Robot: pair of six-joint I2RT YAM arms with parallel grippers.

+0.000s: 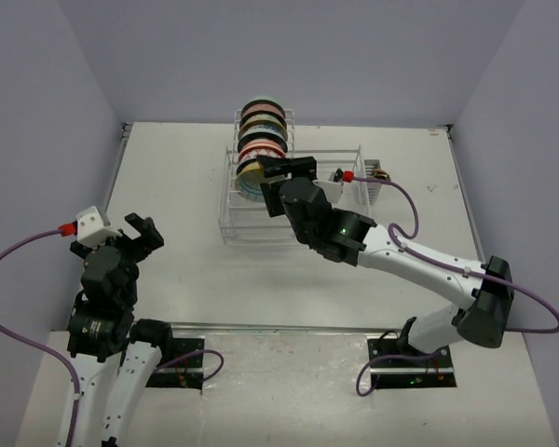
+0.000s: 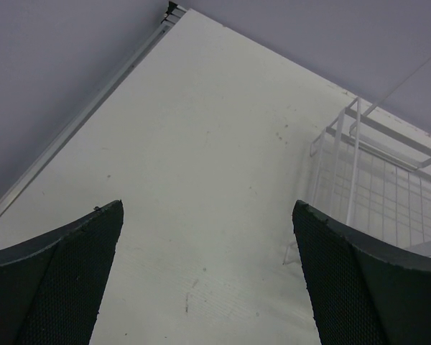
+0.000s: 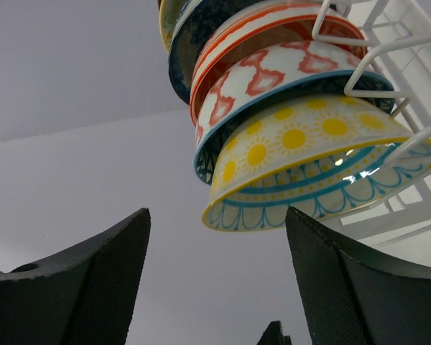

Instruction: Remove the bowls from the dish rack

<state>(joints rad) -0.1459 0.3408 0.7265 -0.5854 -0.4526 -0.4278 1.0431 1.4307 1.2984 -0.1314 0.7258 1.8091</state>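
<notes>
Several patterned bowls (image 1: 262,130) stand on edge in a row in the dish rack (image 1: 261,226) at the table's back middle. My right gripper (image 1: 286,169) sits at the near end of that row. In the right wrist view the nearest bowl (image 3: 302,147) is yellow with suns outside and teal scallops inside. Its rim hangs just ahead of the gripper (image 3: 217,212), close to the right finger (image 3: 345,280). The jaws stand apart and hold nothing. Behind it come a red-patterned bowl (image 3: 273,72) and others, against white rack wires (image 3: 409,86). My left gripper (image 1: 142,233) (image 2: 208,208) is open over bare table, left of the rack (image 2: 373,180).
A small grey holder (image 1: 380,177) hangs at the rack's right end. Lilac walls close the table on the left, back and right. The table's left edge rail (image 2: 79,122) runs past my left gripper. Purple cables trail from both wrists.
</notes>
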